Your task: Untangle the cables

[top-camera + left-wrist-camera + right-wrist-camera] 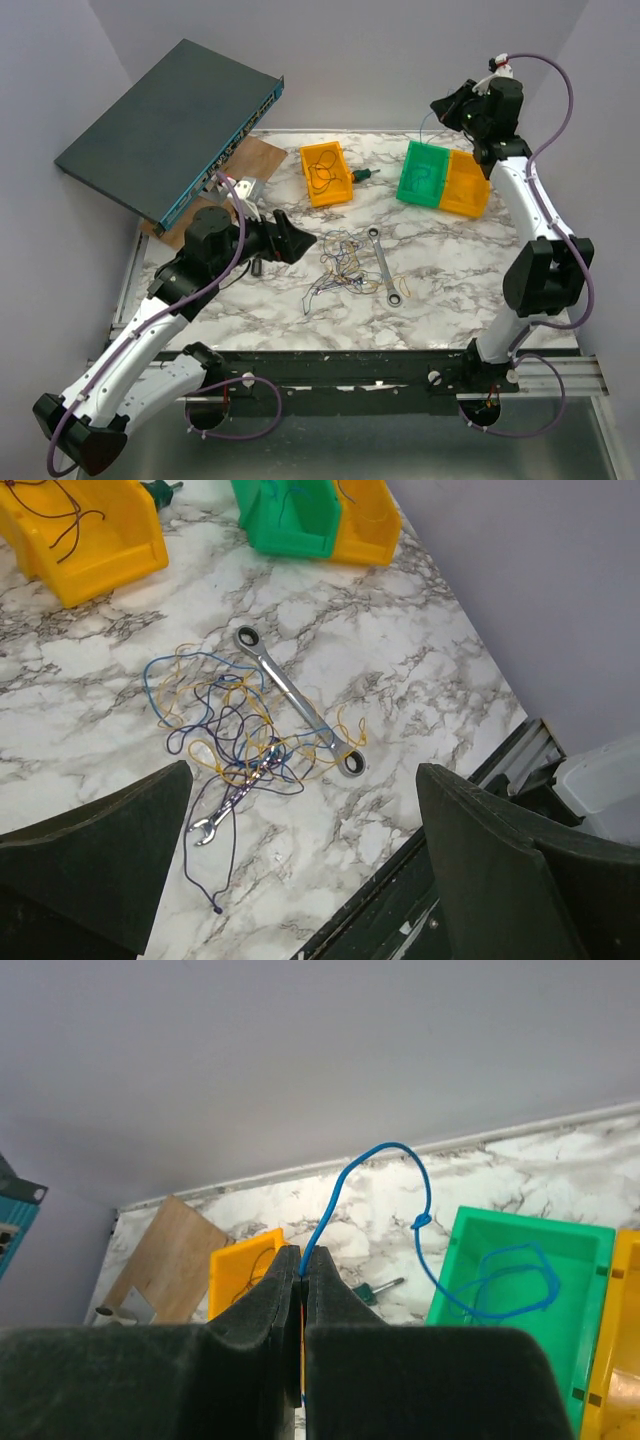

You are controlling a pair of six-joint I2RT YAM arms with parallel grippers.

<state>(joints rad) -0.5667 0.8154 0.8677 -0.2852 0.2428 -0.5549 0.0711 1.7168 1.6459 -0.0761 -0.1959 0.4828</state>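
No readable text, labels, numbers or signs

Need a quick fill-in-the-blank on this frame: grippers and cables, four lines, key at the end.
1. The right gripper is shut on a ____ wire.
2. That wire's far loop drops into the ____ bin.
3. The left gripper hovers over the tangle with its jaws ____.
4. The long silver tool touching the tangle is a ____.
Missing words: blue, green, open, wrench.
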